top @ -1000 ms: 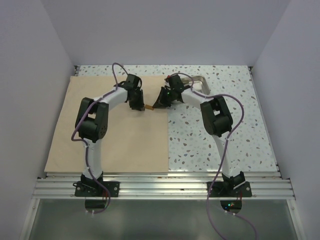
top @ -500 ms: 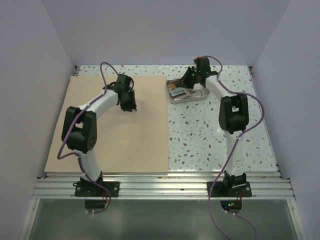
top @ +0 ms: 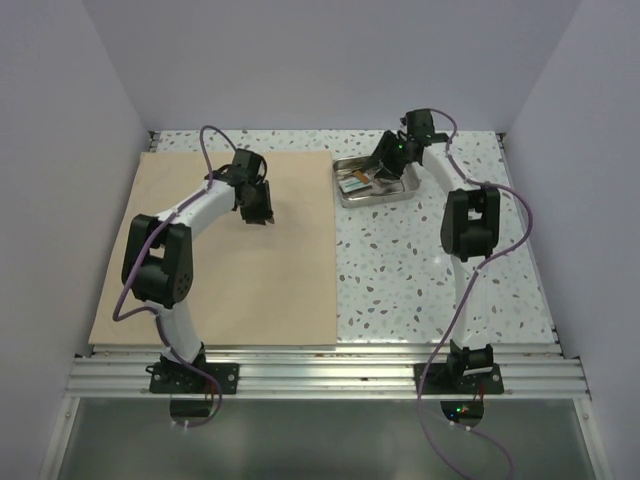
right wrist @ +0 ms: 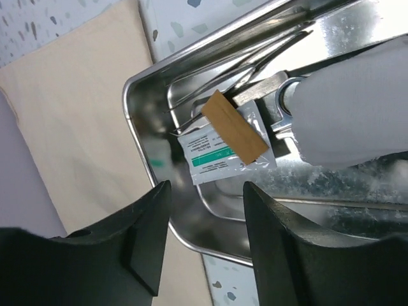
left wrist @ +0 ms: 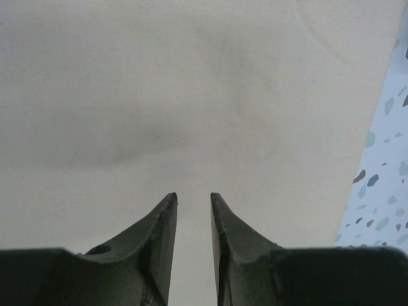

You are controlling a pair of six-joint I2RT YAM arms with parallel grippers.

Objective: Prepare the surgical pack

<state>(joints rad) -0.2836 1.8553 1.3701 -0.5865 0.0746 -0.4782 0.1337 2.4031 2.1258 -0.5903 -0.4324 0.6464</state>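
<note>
The large tan wrap sheet (top: 220,260) lies flat on the left half of the table. My left gripper (top: 258,214) hovers over its far part, open by a narrow gap with nothing between the fingers (left wrist: 194,199). The small steel tray (top: 345,196) sits just right of the sheet's far corner. My right gripper (top: 385,168) hangs open over the tray's far side, holding nothing (right wrist: 207,185). In the tray lie a white packet with a green stripe (right wrist: 220,156), a tan strip (right wrist: 234,127) across it, thin steel instruments (right wrist: 255,57) and a white wad (right wrist: 357,115).
The speckled tabletop (top: 430,270) stretches right of the sheet. Plain walls close in the table at the back and on both sides. A metal rail (top: 320,375) with both arm bases runs along the near edge.
My right arm swung from the sheet's right edge back to the tray, then opened its jaws; the tan strip now lies in the tray. My left arm drew back a little to the left.
</note>
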